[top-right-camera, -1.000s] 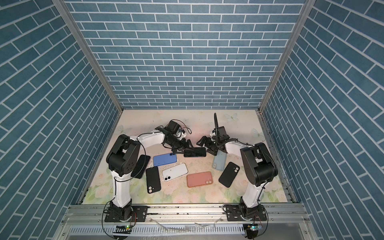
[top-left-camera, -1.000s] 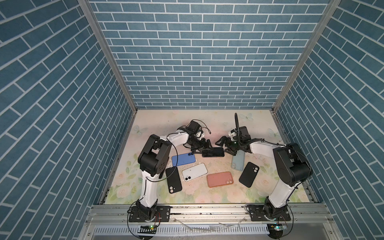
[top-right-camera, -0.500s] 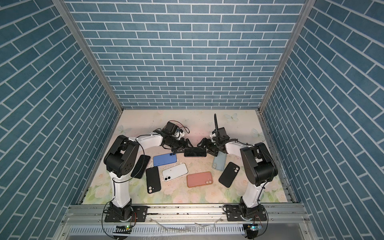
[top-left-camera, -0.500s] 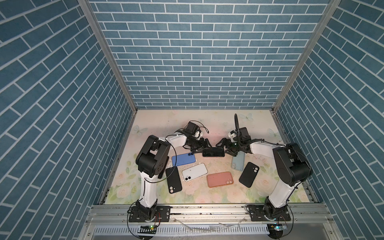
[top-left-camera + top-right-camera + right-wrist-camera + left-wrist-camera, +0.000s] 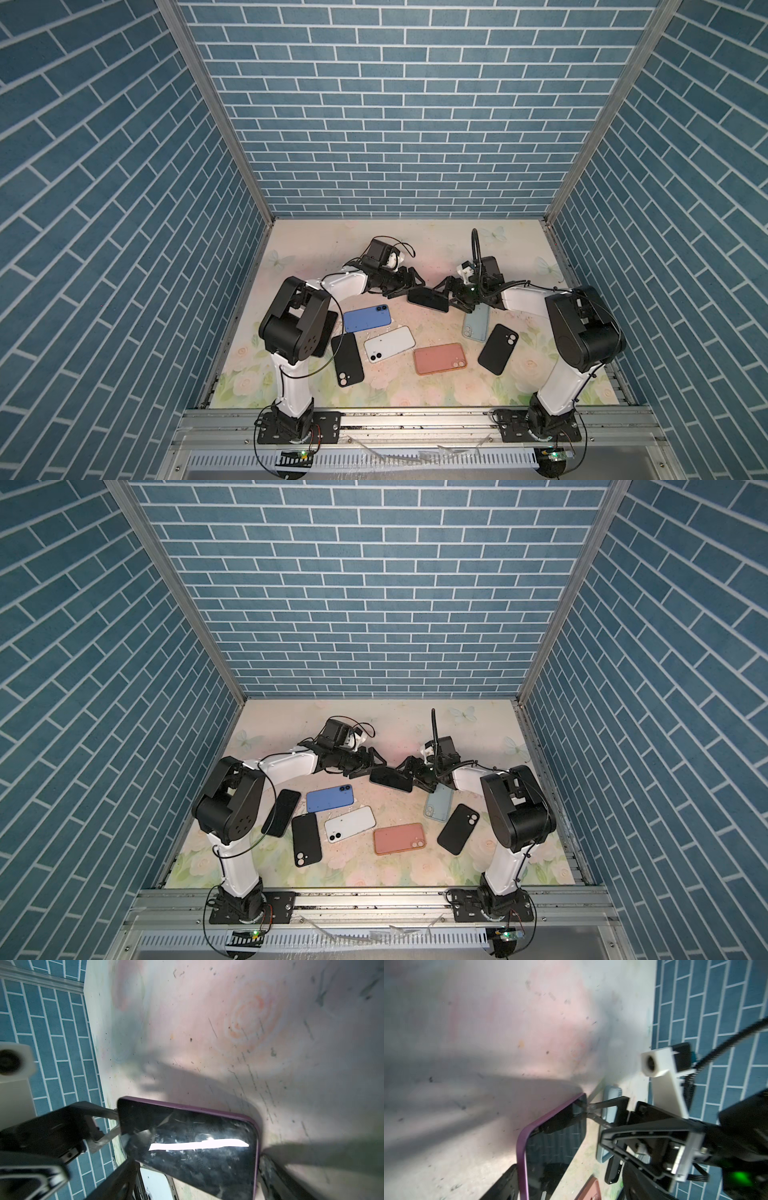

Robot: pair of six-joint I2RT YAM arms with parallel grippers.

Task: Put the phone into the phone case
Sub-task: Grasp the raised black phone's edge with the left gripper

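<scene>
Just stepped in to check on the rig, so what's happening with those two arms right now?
Both arms are working on one dark phone with a purple case around its edge, toward the back of the table. The left gripper is at one short end and the right gripper at the opposite end, both touching it. Whether either truly grips it is unclear. The other handsets, such as the blue one, lie flat nearer the front.

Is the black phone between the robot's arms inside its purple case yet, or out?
In, mostly: the purple case hugs two edges of the phone around its dark screen. Whether every corner is snapped in, cannot tell.
</scene>
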